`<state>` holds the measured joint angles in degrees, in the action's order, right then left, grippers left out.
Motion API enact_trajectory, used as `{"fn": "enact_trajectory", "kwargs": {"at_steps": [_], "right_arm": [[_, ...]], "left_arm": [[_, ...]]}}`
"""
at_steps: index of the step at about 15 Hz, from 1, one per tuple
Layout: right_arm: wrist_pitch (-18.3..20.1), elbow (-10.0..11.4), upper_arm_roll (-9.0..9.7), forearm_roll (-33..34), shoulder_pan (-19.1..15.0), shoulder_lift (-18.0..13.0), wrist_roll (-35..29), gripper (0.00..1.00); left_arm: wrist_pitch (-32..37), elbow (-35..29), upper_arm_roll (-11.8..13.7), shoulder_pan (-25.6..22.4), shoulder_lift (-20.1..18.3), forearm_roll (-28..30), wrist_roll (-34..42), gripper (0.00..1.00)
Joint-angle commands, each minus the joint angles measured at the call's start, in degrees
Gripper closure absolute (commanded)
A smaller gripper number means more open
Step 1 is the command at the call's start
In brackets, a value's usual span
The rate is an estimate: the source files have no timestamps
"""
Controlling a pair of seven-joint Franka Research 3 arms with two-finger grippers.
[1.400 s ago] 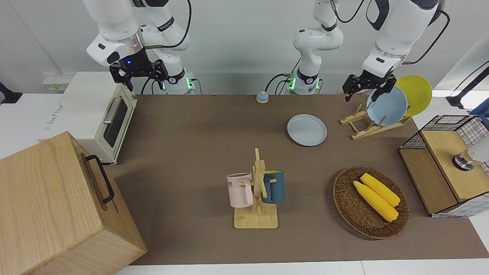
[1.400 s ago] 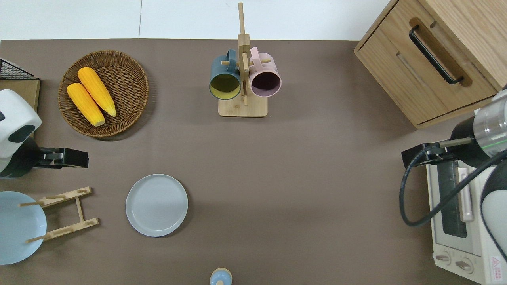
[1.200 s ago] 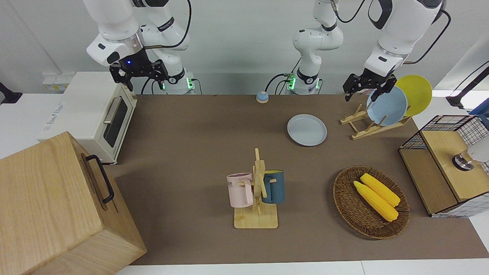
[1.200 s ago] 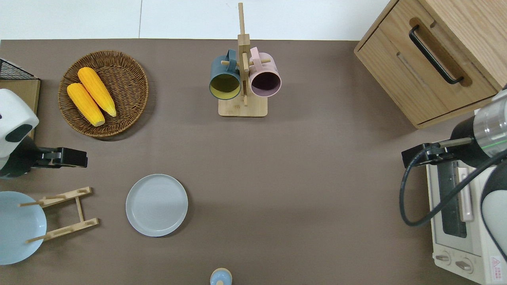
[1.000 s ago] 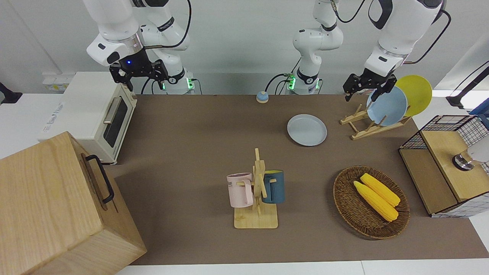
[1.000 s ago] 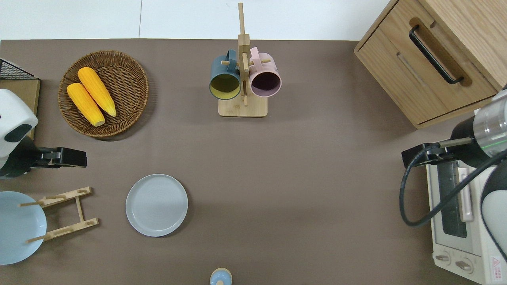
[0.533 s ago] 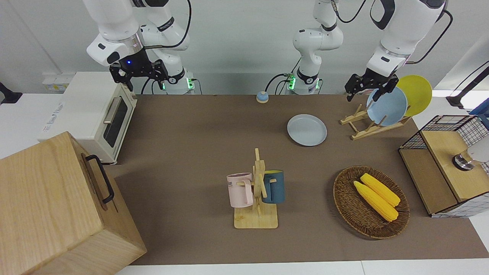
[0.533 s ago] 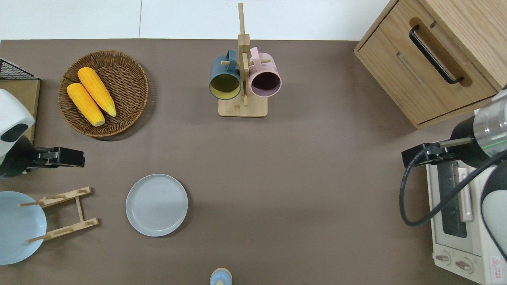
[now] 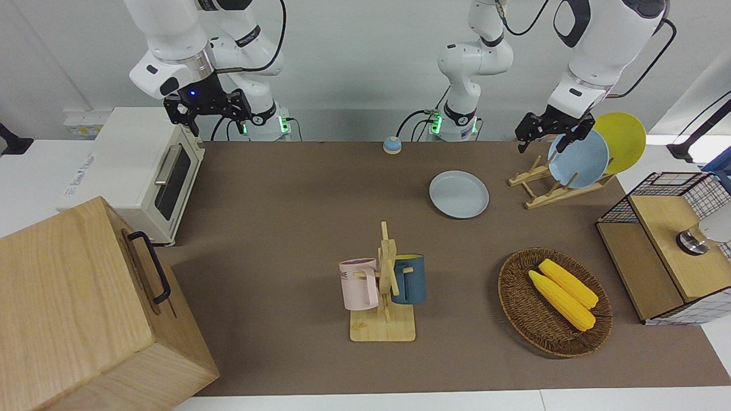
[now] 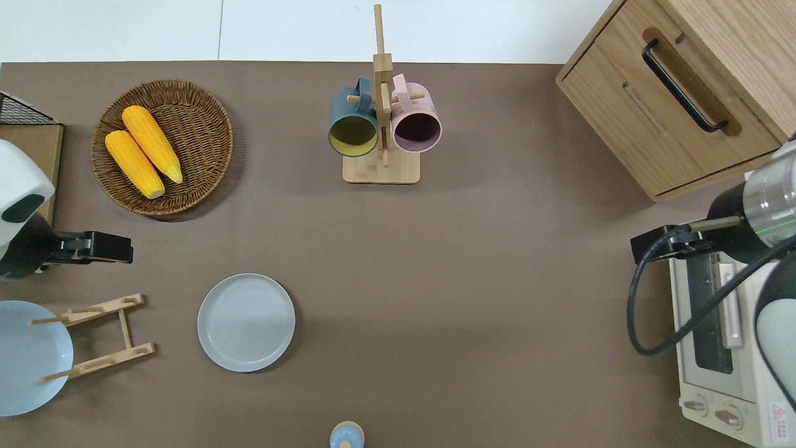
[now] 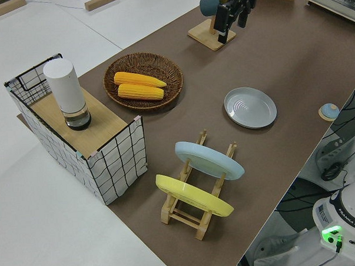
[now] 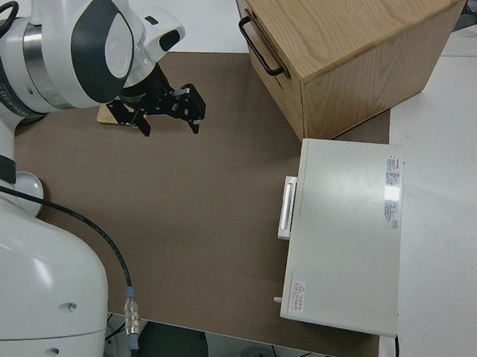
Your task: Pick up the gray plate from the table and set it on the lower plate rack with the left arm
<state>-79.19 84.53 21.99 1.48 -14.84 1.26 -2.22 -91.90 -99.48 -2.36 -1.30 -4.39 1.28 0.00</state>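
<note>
In the front view the gray plate (image 9: 459,194) lies flat on the table (image 9: 297,194), beside the lower plate rack (image 9: 557,182), and the left end effector (image 9: 551,130) is up in the air with its fingers apart and nothing in them. In the overhead view the left end effector (image 10: 99,247) is over bare table, and the gray plate (image 10: 246,322) lies from it toward the right arm's end and closer to the robots, so I think the left arm is the closer one. In the left side view the gray plate (image 11: 250,107) sits near the lower plate rack (image 11: 195,197), which holds a blue plate (image 11: 209,159) and a yellow plate (image 11: 194,195); the right arm is parked.

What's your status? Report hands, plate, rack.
Left hand open, empty, over table beside rack. Right hand parked, open. Gray plate flat on table, untouched. Rack's plate-side slots free; nothing between.
</note>
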Motion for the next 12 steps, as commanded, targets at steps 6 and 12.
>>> {"fn": "enact_trajectory", "kwargs": {"at_steps": [6, 12], "right_arm": [[0.62, -0.42, 1.13, 0.37, -1.33, -0.12, -0.68, 0.017], [0.62, -0.42, 1.21, 0.37, -1.33, -0.12, -0.68, 0.017]], "left_arm": [[-7.75, -17.21, -0.11, -0.99, -9.4, 0.57, -0.7, 0.01], [-16.37, -26.63, -0.11, -0.99, -11.17, 0.66, -0.7, 0.01]]}}
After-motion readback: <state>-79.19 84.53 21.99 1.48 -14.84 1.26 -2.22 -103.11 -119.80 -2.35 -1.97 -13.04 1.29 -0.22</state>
